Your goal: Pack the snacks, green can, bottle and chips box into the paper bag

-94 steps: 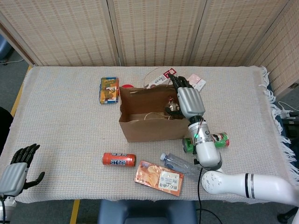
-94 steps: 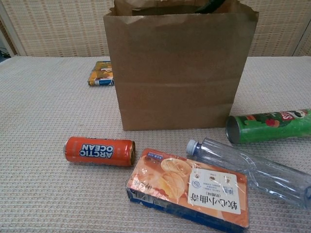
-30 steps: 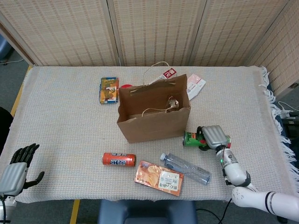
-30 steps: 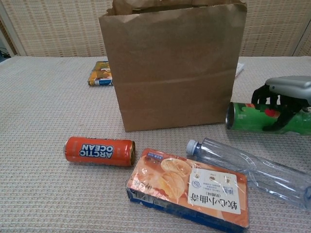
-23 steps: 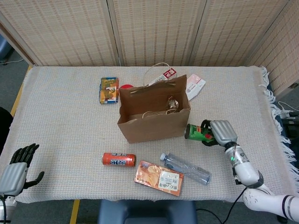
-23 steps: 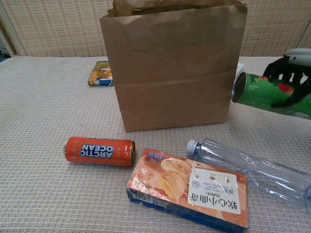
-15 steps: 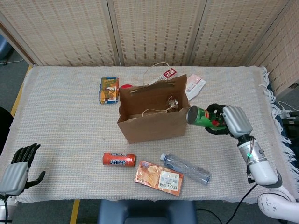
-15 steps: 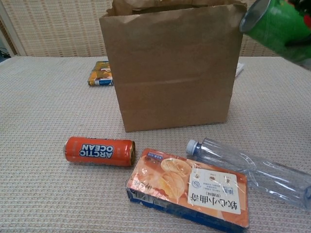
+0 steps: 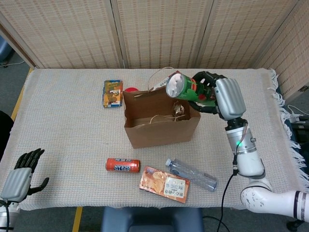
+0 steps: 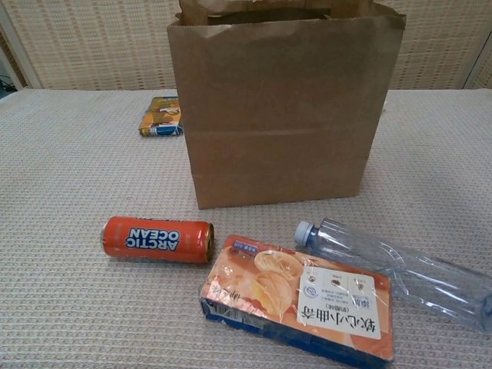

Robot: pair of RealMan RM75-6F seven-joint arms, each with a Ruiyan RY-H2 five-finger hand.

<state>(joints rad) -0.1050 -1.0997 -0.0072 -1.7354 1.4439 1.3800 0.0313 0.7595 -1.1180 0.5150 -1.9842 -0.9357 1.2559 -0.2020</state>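
- The green can (image 9: 186, 88) is gripped by the right hand (image 9: 219, 95) and held tilted above the open paper bag (image 9: 160, 123).
- "ARCTIC OCEAN" is printed on the orange can (image 10: 157, 239), lying beside the chips box (image 10: 300, 301) and bottle (image 10: 392, 265).
- The left hand (image 9: 21, 174) is held empty, fingers spread.

Right hand (image 9: 218, 94): silver-grey shell on the back, black fingers. Its forearm is glossy white in rounded segments, with a small green light (near the wrist), a black band toward 5 o'clock, and a thin black cable alongside. Left hand (image 9: 20, 175), at 8 o'clock, matches: grey shell, black fingers.
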